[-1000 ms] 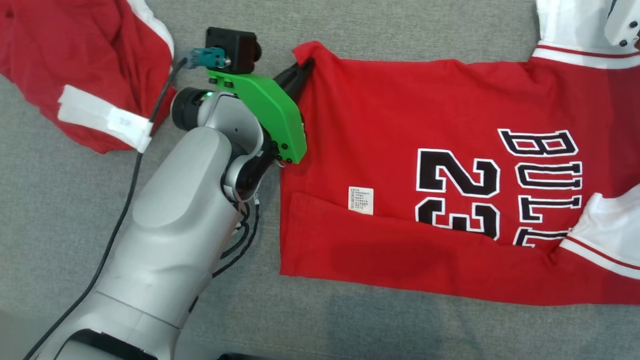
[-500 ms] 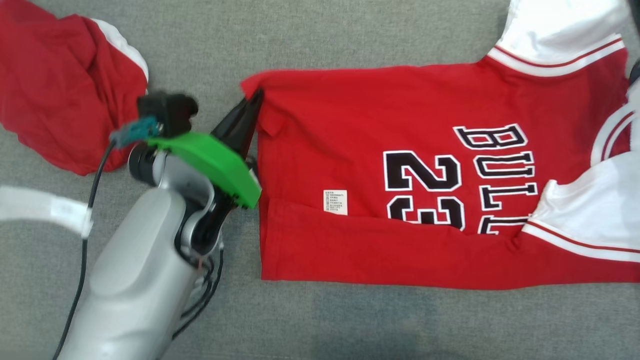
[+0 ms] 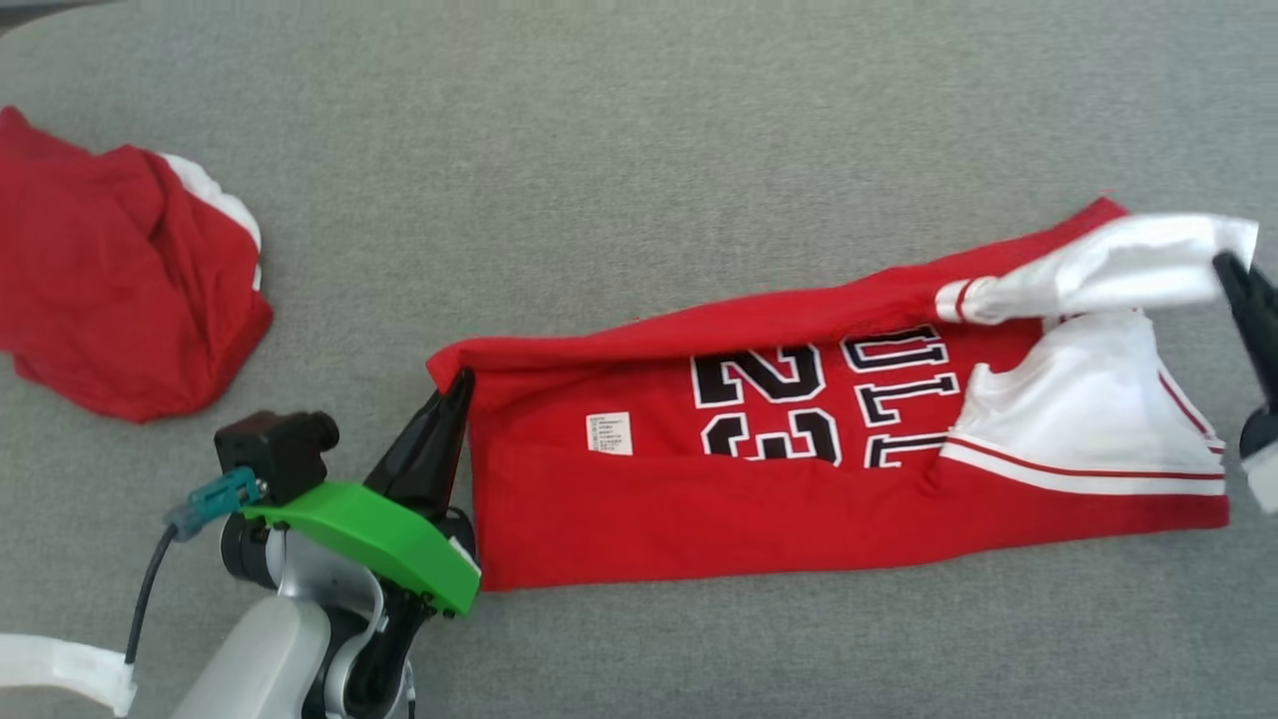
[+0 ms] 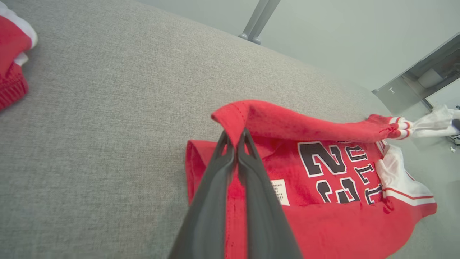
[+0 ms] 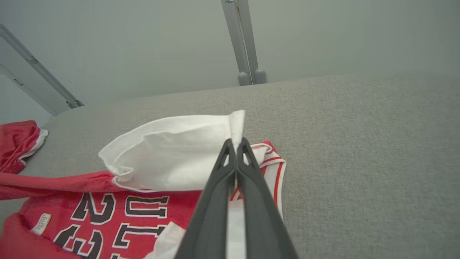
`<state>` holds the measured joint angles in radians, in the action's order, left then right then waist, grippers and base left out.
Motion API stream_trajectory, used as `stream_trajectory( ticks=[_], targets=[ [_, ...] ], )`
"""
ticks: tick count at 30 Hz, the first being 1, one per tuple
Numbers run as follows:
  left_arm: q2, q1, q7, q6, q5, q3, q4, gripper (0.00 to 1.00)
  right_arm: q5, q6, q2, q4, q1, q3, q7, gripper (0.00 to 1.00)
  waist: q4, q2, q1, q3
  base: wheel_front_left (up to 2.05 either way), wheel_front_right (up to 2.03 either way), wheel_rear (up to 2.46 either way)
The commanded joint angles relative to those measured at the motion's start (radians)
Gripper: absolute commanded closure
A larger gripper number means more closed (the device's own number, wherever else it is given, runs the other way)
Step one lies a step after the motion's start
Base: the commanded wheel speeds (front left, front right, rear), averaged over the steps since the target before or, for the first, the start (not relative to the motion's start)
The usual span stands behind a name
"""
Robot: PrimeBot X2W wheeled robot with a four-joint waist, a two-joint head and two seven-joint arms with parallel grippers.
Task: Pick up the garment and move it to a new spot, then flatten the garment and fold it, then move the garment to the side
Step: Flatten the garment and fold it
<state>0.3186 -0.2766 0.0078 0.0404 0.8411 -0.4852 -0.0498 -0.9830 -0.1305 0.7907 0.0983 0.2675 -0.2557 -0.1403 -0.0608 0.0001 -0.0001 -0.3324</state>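
A red jersey (image 3: 759, 499) with black "23" lettering and white sleeves lies across the grey cloth surface, its far edge lifted and folding toward me. My left gripper (image 3: 457, 384) is shut on the jersey's red hem corner (image 4: 233, 117) at its left end. My right gripper (image 3: 1226, 268) is shut on the white sleeve (image 5: 172, 154) at the right end, holding it raised above the rest of the jersey (image 5: 100, 212). A small white label (image 3: 608, 433) shows on the red cloth.
A second red and white garment (image 3: 110, 300) lies crumpled at the far left, also at the left wrist view's left edge (image 4: 10, 61). A white strap (image 3: 60, 671) sits at the lower left corner. Metal frame legs (image 5: 244, 46) stand beyond the grey surface (image 3: 639, 150).
Both grippers have lifted the jersey's far edge and drawn it toward me, so the jersey now looks narrower. The head camera has pulled back, showing more grey surface.
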Motion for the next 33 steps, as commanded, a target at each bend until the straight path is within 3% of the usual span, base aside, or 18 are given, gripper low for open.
stream_trajectory(
  ticks=[1,7,14,15,16,17,18,19,23,28,31,33],
  targets=[
    [0.008,0.025,-0.003,0.009,0.007,0.003,0.015,1.00,0.003,0.000,-0.013,-0.023,-0.048,0.022,-0.011,1.00,0.042,-0.0001,0.0001,0.035,0.00,0.00,0.00],
    [0.020,0.104,-0.017,0.052,0.018,0.017,0.069,1.00,0.051,0.000,-0.094,-0.115,-0.210,0.088,0.013,1.00,0.093,-0.0001,0.0001,0.045,0.00,0.00,0.00],
    [0.040,0.212,0.006,0.116,0.030,0.021,0.127,1.00,0.132,0.000,-0.169,-0.101,-0.217,0.092,0.078,1.00,0.119,-0.0001,0.0001,0.056,0.00,0.00,0.00],
    [0.040,0.220,0.006,0.119,0.032,0.022,0.123,0.94,0.145,0.000,-0.175,-0.090,-0.212,0.093,0.088,1.00,0.118,-0.0001,0.0001,0.059,0.00,0.00,0.00],
    [0.042,0.222,0.005,0.119,0.030,0.022,0.116,0.76,0.157,0.000,-0.180,-0.080,-0.211,0.091,0.103,1.00,0.114,-0.0001,0.0001,0.062,0.00,0.00,0.00],
    [0.039,0.220,0.002,0.116,0.031,0.021,0.108,0.56,0.168,0.000,-0.181,-0.076,-0.209,0.088,0.115,0.83,0.110,-0.0001,0.0001,0.065,0.00,0.00,0.00],
    [0.031,0.219,0.004,0.115,0.038,0.018,0.095,0.23,0.183,0.000,-0.179,-0.074,-0.209,0.085,0.129,0.14,0.106,-0.0001,0.0001,0.067,0.00,0.00,0.00],
    [0.031,0.212,0.011,0.111,0.032,0.008,0.084,0.00,0.186,0.000,-0.177,-0.077,-0.211,0.083,0.144,0.00,0.101,-0.0001,0.0001,0.069,0.00,0.00,0.00],
    [0.033,0.201,0.016,0.114,0.005,-0.016,0.056,0.00,0.192,0.000,-0.165,-0.103,-0.202,0.137,0.188,0.00,0.091,-0.0001,0.0001,0.075,0.00,0.00,0.00],
    [0.064,0.204,-0.023,0.167,-0.072,-0.013,0.041,0.00,0.171,0.000,-0.187,-0.107,-0.169,0.227,0.274,0.00,0.082,-0.0001,0.0001,0.074,0.00,0.00,0.00],
    [0.085,0.211,-0.074,0.226,-0.143,-0.003,0.073,0.00,0.197,0.000,-0.204,-0.064,-0.134,0.241,0.337,0.00,0.069,-0.0001,0.0001,0.070,0.00,0.00,0.00],
    [0.078,0.224,-0.153,0.294,-0.206,0.020,0.125,0.00,0.225,0.000,-0.214,0.006,-0.103,0.242,0.385,0.00,0.045,-0.0001,0.0001,0.064,0.00,0.00,0.00]
  ],
)
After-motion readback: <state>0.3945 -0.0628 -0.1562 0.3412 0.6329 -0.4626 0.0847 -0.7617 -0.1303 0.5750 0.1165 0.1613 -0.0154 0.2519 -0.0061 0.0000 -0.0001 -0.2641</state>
